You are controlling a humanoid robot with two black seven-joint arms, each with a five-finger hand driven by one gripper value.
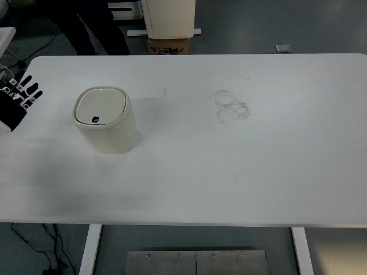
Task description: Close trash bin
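Observation:
A cream trash bin [105, 120] stands on the left part of the white table [229, 172]. Its lid [100, 106] lies flat and shut, with a small dark latch at its front edge. My left hand [17, 100] is at the table's left edge, well to the left of the bin, with its fingers spread and holding nothing. The right arm is out of view.
Faint grey ring marks [231, 106] show on the table right of centre. A cardboard box [168, 46] and a white cabinet [167, 17] stand on the floor behind the table. A person's dark legs [94, 28] show at the top left.

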